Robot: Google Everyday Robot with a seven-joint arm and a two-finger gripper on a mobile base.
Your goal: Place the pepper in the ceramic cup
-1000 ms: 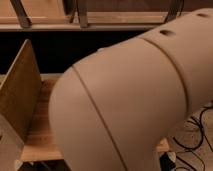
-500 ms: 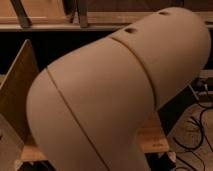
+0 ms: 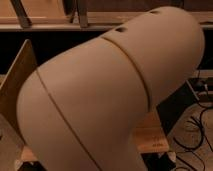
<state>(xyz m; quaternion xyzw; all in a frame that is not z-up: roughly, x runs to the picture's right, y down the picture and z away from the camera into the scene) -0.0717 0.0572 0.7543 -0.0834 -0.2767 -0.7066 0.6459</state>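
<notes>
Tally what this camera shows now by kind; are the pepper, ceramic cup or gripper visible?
Arm casing: 1, filling most of the view
Wooden tabletop: 1, a strip below the arm
Wooden panel: 1, at left
Cable tangle: 1, on the floor at right
Pepper: 0
Ceramic cup: 0
Gripper: 0, not in view
Total: 4 visible

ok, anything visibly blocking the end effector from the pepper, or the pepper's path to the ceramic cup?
Cannot tell. The robot's own arm casing fills most of the camera view. The end effector, pepper and ceramic cup are all out of view. A strip of wooden tabletop and a leaning board show around it.
</notes>
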